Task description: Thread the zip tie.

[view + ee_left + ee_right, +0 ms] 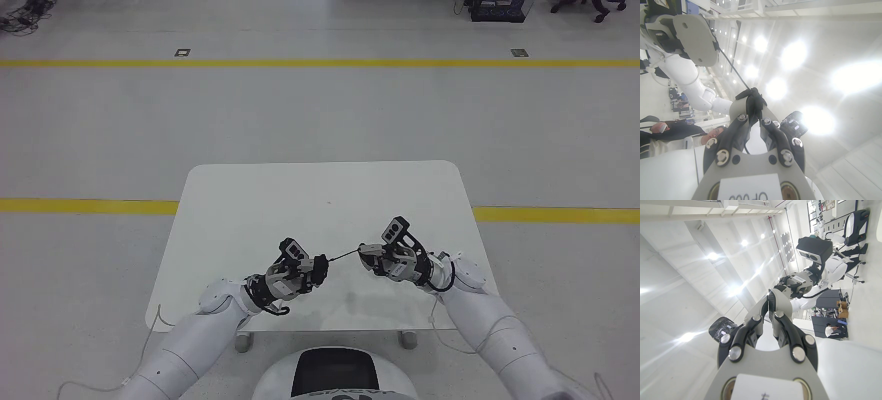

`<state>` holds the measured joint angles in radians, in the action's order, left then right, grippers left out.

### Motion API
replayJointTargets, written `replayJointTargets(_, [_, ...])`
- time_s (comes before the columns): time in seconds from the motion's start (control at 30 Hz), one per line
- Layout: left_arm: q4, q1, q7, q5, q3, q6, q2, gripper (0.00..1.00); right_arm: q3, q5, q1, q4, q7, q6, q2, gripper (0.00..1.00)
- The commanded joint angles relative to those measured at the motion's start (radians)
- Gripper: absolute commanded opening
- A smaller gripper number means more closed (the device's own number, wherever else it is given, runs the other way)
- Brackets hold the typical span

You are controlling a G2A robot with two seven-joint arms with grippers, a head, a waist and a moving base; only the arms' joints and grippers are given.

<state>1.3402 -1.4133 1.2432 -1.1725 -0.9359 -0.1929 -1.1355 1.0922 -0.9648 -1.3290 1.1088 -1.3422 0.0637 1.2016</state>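
Both arms bend inward over the near part of the white table [330, 190] in the top view. The left gripper [316, 268] and right gripper [368, 256] face each other, near but apart, with the thin black zip tie [343, 254] stretched between them above the tabletop. From the left wrist, the fingers [736, 107] are clamped on one end of the tie, whose strap runs across to the right gripper. From the right wrist, the fingers [783, 302] are pressed together, hiding the tie.
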Motion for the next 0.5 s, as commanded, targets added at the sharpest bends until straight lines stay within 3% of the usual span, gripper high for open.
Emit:
replayJointTargets(0.0, [0.0, 0.0, 0.0, 0.0, 0.0, 0.0, 0.0, 0.0, 0.0, 0.0, 0.0, -0.001, 0.0, 0.0, 0.0, 0.0])
replayJointTargets(0.47, [0.0, 0.0, 0.0, 0.0, 0.0, 0.0, 0.0, 0.0, 0.005, 0.0, 0.0, -0.013, -0.002, 0.003, 0.002, 0.0])
